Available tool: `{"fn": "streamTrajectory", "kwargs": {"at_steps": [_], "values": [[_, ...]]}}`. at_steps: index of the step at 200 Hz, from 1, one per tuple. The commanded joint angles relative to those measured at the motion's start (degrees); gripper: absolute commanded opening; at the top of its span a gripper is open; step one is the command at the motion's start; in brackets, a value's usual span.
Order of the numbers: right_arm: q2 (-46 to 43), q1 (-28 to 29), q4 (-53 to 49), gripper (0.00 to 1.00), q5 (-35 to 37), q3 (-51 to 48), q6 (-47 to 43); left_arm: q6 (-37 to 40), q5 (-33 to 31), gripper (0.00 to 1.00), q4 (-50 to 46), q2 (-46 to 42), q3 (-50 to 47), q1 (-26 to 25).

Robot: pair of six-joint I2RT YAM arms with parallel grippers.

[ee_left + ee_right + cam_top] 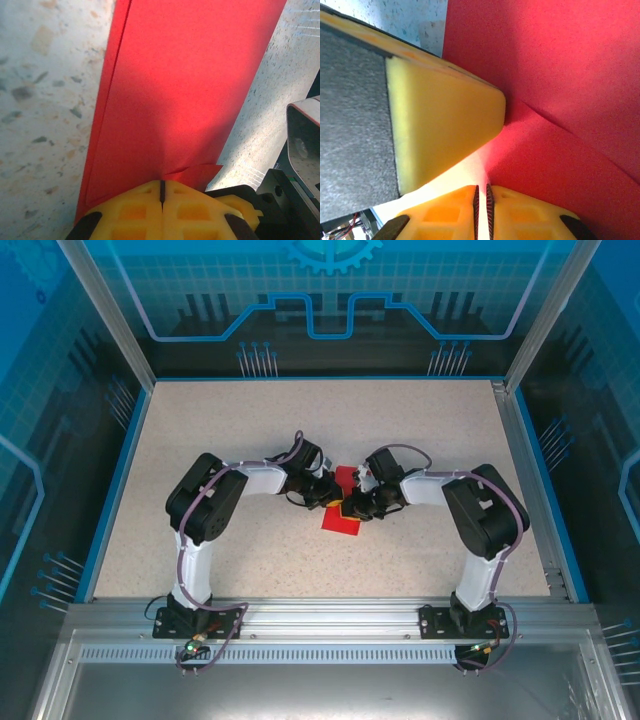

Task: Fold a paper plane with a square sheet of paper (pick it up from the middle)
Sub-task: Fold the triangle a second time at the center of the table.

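1. The left pincer [161, 192] has its yellow tips pressed flat together. It is clenched midway along the sheet of paper [190, 90], whose edge runs into the seam between them. This clamp probably anchors that part so the sheet cannot slide.
2. Just ahead of those tips and to their right, a small flap of the sheet buckles up. It likely puckers because the paper is pinched at a single spot.
3. Farther ahead, the red runs away as a long band with a second layer along its left edge, so one fold looks made.
4. The speckled table [45, 100] lies on both sides of the band.
5. The right pincer [481, 195] has its jaws nearly together, with only a thin slit between them. The sheet's edge comes down to that slit, but I cannot tell whether it is nipped.
6. Ahead and left of the right pincer, the left pincer's yellow finger [445, 120] meets the red where a crease begins. It is seemingly holding the paper there while the crease forms.
7. No dart outline shows yet, so folding seems to be at an early stage.
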Motion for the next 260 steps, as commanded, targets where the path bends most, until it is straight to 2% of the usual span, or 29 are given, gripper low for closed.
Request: {"fn": "streamTrajectory", "kwargs": {"at_steps": [1,36,113,172,196,260], "values": [[-3.9,0.4,-3.7,0.17,-0.5,-0.8,-1.0,0.6,-0.1,0.01,-2.5,-0.2,0.1,0.0],[-7.0,0.5,-4.1,0.18,-1.6,-2.6,-1.0,0.8,0.3,0.03,-2.4,-0.8,0.8,-0.1],[-3.1,0.5,-3.5,0.17,1.1,-7.2,-0.2,0.9,0.8,0.04,-2.6,0.3,0.5,-0.4],[-11.0,0.7,-6.1,0.19,-0.9,-6.2,-1.1,0.7,0.8,0.06,-2.6,-0.5,-0.2,-0.4],[-9.4,1.4,-5.1,0.20,-3.3,-6.4,-0.8,0.9,1.0,0.07,-2.6,-0.5,0.1,-0.4],[-5.0,1.2,-2.9,0.17,0.2,-10.4,-0.4,1.2,0.8,0.08,-2.9,-0.2,0.2,-0.4]]}}
